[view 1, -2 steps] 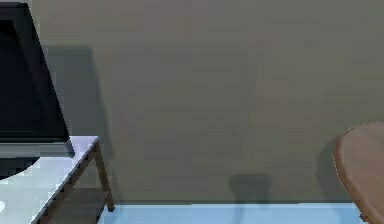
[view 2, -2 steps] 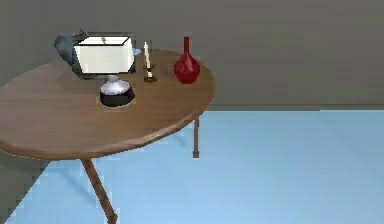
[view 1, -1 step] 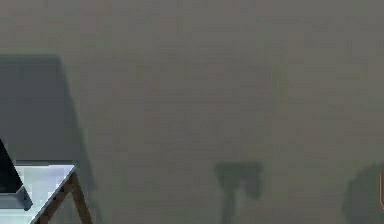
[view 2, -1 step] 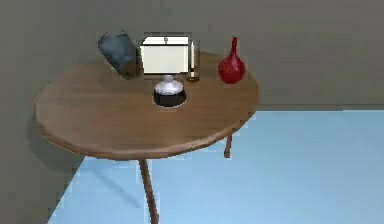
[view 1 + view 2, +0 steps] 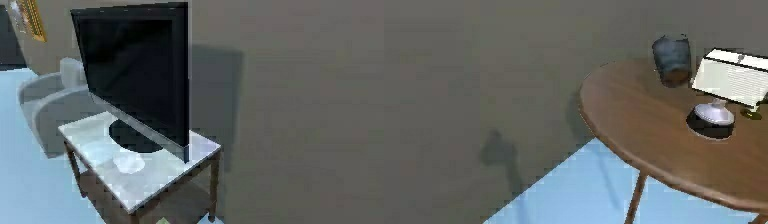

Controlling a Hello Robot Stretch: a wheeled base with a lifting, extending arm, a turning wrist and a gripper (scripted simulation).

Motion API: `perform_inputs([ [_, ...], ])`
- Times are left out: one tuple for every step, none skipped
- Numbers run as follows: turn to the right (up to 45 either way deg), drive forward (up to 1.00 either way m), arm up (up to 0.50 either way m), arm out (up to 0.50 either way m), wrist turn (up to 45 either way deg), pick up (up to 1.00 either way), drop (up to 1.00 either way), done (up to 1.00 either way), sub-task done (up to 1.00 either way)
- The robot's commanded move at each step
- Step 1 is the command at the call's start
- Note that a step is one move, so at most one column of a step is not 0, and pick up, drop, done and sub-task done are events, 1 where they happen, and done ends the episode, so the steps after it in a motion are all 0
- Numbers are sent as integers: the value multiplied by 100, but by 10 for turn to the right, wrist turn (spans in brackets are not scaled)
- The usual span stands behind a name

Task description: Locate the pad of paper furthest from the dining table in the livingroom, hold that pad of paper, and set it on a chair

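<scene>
Search step: white boxy lampshade [image 5: 729, 74] on round table [image 5: 634, 110], above domed base, no pad in view; face table, look for pad before reaching. Jaw state: cannot tell.

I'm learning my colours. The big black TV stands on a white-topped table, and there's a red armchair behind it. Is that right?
Not quite. The armchair is pale grey, not red, as the forward view shows. The rest is right: the big black TV stands on a white-topped table, and the armchair is behind it.
</scene>
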Motion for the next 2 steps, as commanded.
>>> perform_inputs([
  [-450,0,0,0,0,0,0,0,0],
  [-360,0,0,0,0,0,0,0,0],
])
